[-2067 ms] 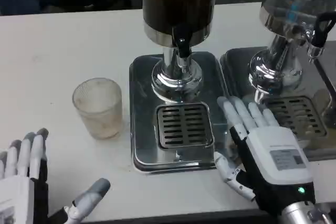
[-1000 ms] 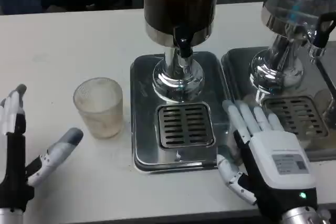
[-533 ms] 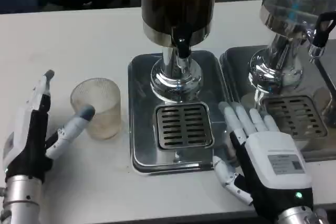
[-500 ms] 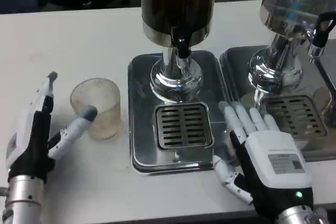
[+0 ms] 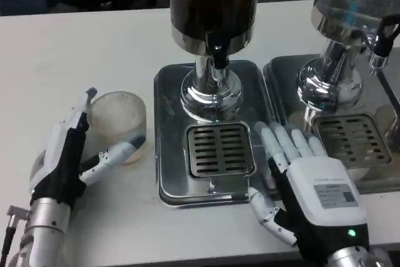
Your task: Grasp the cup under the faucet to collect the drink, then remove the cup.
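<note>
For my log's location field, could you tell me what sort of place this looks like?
Probably a drinks station or a test bench mimicking one: two steel dispensers, the dark-filled dispenser with its faucet above a drip tray, on a white table.

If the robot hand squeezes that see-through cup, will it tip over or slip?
The cup looks empty, so it is probably light and could tip if nudged. Its ribbed, see-through wall may flex or slide. The left robot hand reaches around both sides, which should steady it.

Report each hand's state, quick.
Left hand: open, fingers either side of the cup, no firm grip visible.
Right hand: open, fingers spread, holding nothing, by the drip tray.
</note>
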You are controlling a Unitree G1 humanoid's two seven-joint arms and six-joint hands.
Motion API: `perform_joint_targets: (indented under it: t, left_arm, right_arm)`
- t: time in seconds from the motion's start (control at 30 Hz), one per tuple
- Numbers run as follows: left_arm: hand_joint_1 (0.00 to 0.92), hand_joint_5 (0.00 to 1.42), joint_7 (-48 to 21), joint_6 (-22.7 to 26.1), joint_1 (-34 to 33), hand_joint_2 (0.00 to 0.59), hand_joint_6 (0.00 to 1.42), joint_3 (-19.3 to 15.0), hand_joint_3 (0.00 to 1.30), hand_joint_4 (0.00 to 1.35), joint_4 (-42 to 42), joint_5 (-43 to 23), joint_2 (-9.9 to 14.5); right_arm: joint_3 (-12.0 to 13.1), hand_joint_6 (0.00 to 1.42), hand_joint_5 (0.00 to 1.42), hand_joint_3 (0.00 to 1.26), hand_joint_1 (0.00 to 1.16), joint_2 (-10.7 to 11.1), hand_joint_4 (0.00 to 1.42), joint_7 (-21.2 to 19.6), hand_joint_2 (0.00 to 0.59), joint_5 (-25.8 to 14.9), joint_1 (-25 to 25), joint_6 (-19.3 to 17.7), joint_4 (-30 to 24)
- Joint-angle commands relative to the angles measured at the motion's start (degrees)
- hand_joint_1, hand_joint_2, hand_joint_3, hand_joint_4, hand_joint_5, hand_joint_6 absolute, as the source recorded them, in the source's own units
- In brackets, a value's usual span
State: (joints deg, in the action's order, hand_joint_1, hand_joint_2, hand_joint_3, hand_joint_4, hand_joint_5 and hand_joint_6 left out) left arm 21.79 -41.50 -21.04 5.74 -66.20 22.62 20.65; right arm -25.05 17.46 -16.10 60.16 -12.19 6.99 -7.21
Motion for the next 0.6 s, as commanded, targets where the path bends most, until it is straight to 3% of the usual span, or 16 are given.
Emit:
perform_joint_targets:
  t: [0.03,0.33,0.6]
  left_arm:
    - [0.213,0.0,0.1,0.1,-1.9,0.001,0.0,0.0,0.0,0.0,-1.8,-1.0,-1.8]
    - [0.262,0.07,0.2,-0.6,-2.1,0.008,0.09,-0.6,0.0,0.0,-2.8,-2.8,-2.4]
    - [0.319,0.27,-1.5,-0.3,-2.8,0.026,0.32,0.0,0.0,0.0,-3.3,-2.6,-1.9]
  right_arm:
    - [-0.2,0.0,0.0,0.0,0.0,-0.2,0.0,0.2,0.522,0.9,-1.2,0.8,-1.5]
    - [0.1,0.0,0.0,0.0,0.0,-0.7,0.0,0.5,0.514,1.3,-2.3,1.8,-2.8]
    - [0.1,0.0,0.0,0.0,0.0,-1.2,0.0,0.6,0.517,1.0,-2.9,2.0,-3.1]
